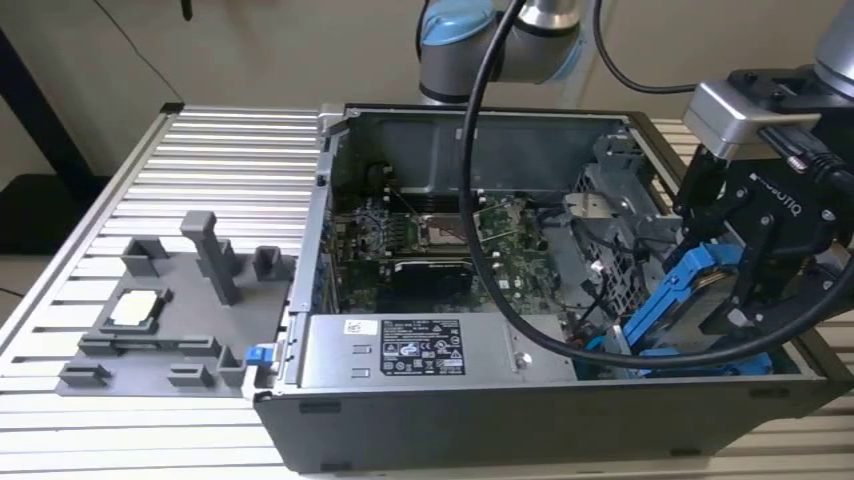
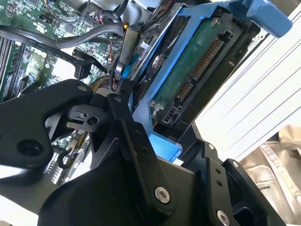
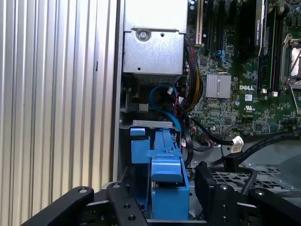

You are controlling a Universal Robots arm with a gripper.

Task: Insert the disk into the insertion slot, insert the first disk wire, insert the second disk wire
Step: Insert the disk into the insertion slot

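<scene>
The black claw (image 1: 731, 285) is clamped on the flat silver-grey disk in its bright blue plastic frame (image 1: 674, 295). It holds the disk tilted at the near right corner of the open grey computer case (image 1: 534, 405). The case wall hides the disk's lower end.

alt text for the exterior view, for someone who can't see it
The arm's black pincer grips the blue-framed disk, tilted, at the near corner of an open computer case at the exterior view's right. The case sits on a slatted metal table, with a grey parts fixture on the exterior view's left.
</scene>
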